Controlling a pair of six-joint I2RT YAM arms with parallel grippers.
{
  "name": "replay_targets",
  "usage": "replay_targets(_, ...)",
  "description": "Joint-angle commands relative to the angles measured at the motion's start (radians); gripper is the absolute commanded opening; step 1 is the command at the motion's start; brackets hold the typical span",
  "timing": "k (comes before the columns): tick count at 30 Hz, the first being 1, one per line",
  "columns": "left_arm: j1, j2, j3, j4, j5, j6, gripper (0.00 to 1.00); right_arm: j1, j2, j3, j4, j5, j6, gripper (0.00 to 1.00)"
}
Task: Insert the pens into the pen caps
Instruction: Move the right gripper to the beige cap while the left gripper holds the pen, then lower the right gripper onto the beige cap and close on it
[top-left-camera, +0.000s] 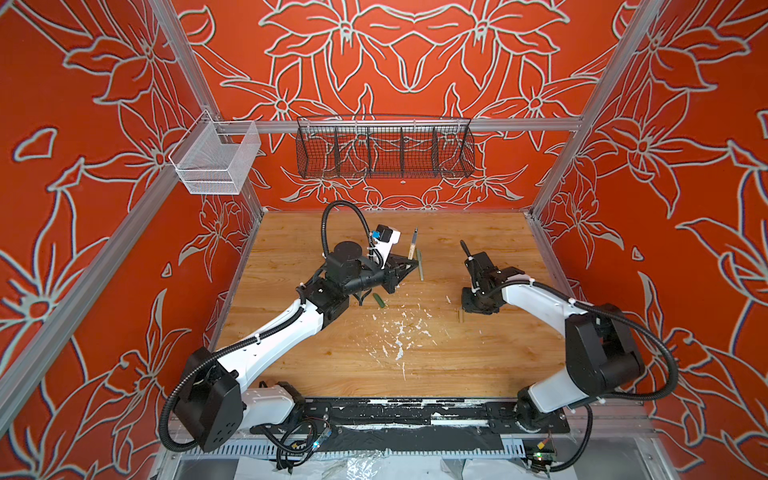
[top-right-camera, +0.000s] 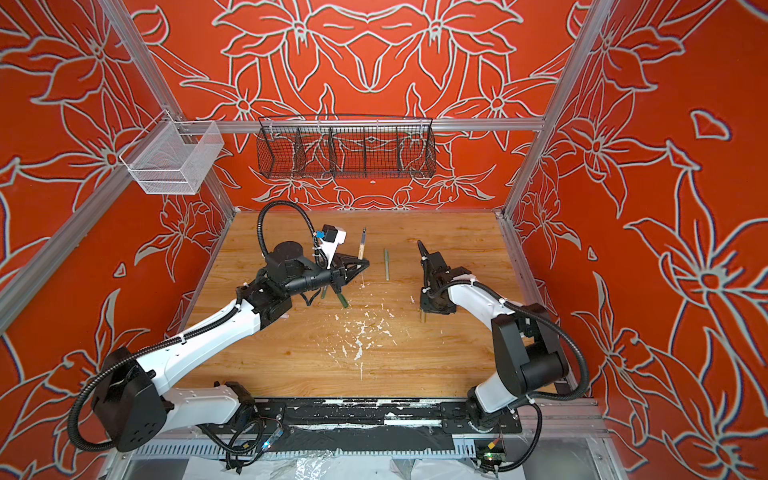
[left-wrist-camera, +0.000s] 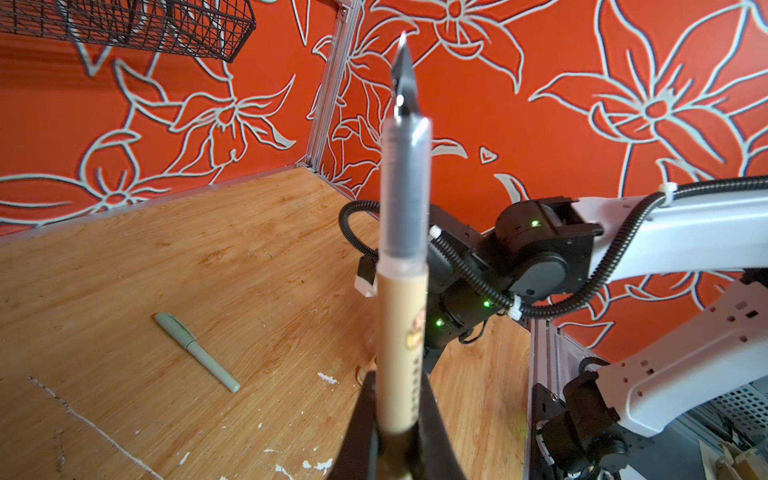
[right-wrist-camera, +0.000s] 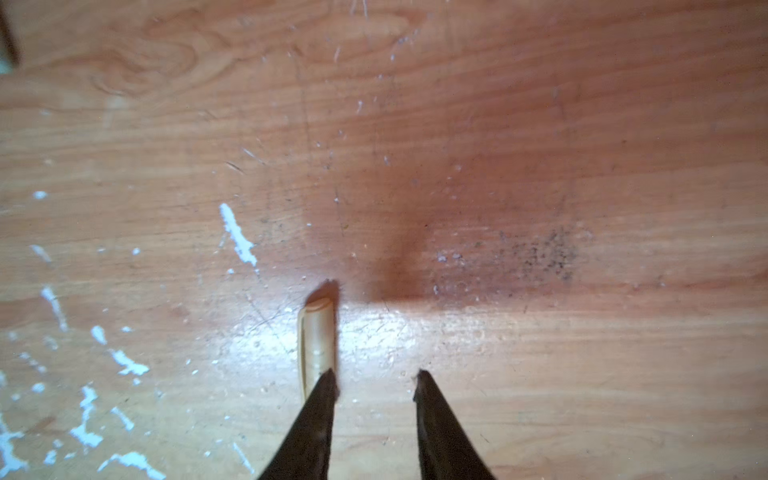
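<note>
Left claw (left-wrist-camera: 399, 399) clenches the tan pen (left-wrist-camera: 401, 324), nib raised. Right claw (right-wrist-camera: 374, 378) stands partly open over the table (right-wrist-camera: 540, 124) — one fingertip (right-wrist-camera: 322, 390) overlaps the tan cap (right-wrist-camera: 318, 336) in view, which lies outside the gap.

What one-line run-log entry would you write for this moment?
left tool: shut on tan pen, nib bare | right tool: open, tan cap beside one finger, ungripped | light green pen: lying on table

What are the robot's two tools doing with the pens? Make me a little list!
Left tool: shut on the tan pen, dark tip uncovered
Right tool: open, low over the table, holding nothing
Tan cap: lying flat, just outside the open jaws
Light green pen: lying on the table, cap on
</note>
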Motion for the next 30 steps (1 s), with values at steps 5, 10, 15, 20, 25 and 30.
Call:
replay_targets(5,-0.021,-0.007,0.0,0.024,0.018,-0.014,0.0,-0.033,-0.136,-0.078,-0.016,-0.046,-0.013,0.41)
replay_targets(10,-0.064,0.001,0.008,-0.003,-0.003,0.018,0.0,-0.04,-0.173,-0.124,-0.002,-0.103,-0.008,0.43)
replay_targets(15,-0.092,0.016,0.014,-0.024,-0.011,0.035,0.0,-0.04,-0.18,-0.151,0.027,-0.108,0.024,0.42)
replay_targets(20,-0.096,0.027,0.012,-0.025,-0.015,0.035,0.0,-0.039,-0.147,-0.145,0.072,-0.196,0.068,0.38)
replay_targets(25,-0.099,0.031,0.014,-0.03,-0.017,0.038,0.0,-0.038,-0.114,-0.144,0.102,-0.203,0.098,0.34)
replay_targets(30,-0.103,0.033,0.014,-0.031,-0.016,0.039,0.0,-0.037,-0.077,-0.13,0.119,-0.205,0.107,0.32)
